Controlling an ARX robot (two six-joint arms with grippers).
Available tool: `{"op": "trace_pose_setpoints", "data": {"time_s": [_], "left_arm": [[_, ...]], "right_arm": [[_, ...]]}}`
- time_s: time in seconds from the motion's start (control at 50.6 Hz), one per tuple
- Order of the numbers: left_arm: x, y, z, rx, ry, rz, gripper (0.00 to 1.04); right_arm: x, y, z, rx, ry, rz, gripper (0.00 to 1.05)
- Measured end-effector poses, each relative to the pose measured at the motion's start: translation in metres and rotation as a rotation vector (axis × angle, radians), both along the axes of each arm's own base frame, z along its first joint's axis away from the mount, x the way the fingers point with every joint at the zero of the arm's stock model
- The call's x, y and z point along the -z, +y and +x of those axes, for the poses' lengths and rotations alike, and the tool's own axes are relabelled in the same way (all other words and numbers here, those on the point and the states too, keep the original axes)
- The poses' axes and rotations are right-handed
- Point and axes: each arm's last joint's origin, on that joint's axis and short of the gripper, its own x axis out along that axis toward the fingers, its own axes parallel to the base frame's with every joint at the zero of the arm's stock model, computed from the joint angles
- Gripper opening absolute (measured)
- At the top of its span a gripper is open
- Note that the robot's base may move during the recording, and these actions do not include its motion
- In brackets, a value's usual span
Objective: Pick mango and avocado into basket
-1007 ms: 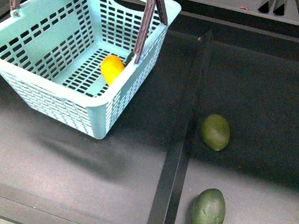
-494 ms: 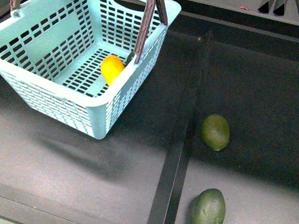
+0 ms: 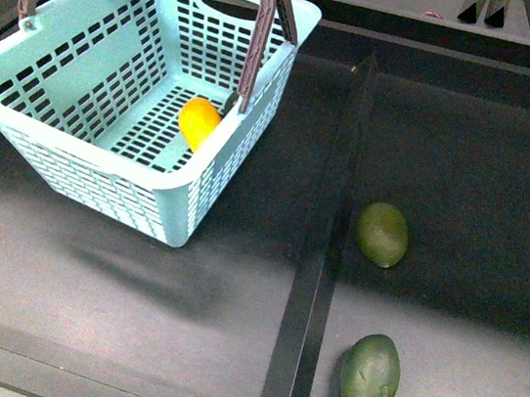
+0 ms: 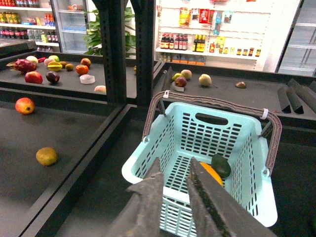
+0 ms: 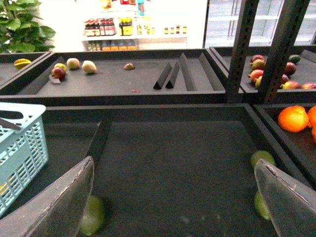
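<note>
The basket (image 3: 113, 88) stood on the shelf — the left gripper (image 4: 180, 197), jaws nearly closed, held nothing visible. Inside lay the mango (image 3: 198, 122) with an avocado (image 4: 220, 165) touching it. The right gripper (image 5: 173, 197) gaped wide and empty over open tray floor, divider rail (image 3: 325, 227) between it and the basket.

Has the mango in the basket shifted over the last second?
No. In the front view the mango sits at the same spot on the basket floor, against the wall below the brown handle, as before.
</note>
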Motion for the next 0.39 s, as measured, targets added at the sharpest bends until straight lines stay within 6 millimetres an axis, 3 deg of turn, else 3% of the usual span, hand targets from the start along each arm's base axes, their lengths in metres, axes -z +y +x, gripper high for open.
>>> {"op": "trace_pose_setpoints", "data": {"time_s": [0.395], "left_arm": [[0.0000, 0.0000, 0.0000, 0.000, 0.000, 0.000, 0.94]], "right_arm": [[0.0000, 0.0000, 0.0000, 0.000, 0.000, 0.000, 0.96]]}}
